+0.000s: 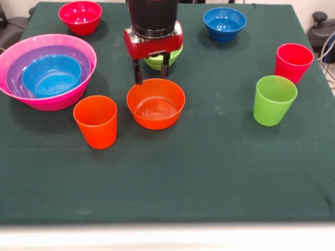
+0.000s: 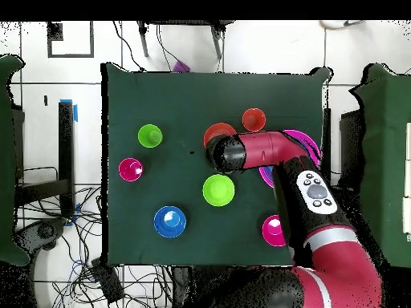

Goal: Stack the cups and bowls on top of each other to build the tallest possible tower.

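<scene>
My gripper (image 1: 151, 73) is open, its two fingers hanging just above the far rim of the orange bowl (image 1: 156, 103). In the overhead view the arm's wrist covers it and part of that bowl (image 2: 217, 131). The lime green bowl (image 1: 163, 58) sits right behind the fingers. At the left, the tower is a huge pink bowl (image 1: 52, 102) holding the purple bowl (image 1: 17, 73) and the light blue bowl (image 1: 51, 76). The orange cup (image 1: 96, 121) stands upright left of the orange bowl. The lime green cup (image 1: 274, 99) and red-pink cup (image 1: 293, 61) stand upright at the right.
The red-pink bowl (image 1: 80, 16) sits at the far left and the dark blue bowl (image 1: 224, 23) at the far right. The table has a dark green cloth (image 1: 183, 178). In the overhead view the arm (image 2: 321, 192) crosses the pink bowl (image 2: 305, 138).
</scene>
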Motion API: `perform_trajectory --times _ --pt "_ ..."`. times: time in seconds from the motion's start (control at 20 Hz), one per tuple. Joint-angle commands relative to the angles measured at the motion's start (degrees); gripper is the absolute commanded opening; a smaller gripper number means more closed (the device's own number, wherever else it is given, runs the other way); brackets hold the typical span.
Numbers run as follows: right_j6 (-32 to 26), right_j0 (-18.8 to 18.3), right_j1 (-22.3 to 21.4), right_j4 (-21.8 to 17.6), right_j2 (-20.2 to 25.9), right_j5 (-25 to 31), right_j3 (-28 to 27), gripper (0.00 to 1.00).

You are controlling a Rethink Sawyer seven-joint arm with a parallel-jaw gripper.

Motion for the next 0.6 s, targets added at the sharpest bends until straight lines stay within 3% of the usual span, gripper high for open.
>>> perform_trajectory --times 0.05,0.6 --pt "7.19 2.82 3.52 -1.11 -2.33 -3.77 -3.69 1.00" --pt "7.97 4.54 4.77 -0.11 -3.70 -5.26 -4.17 1.00"
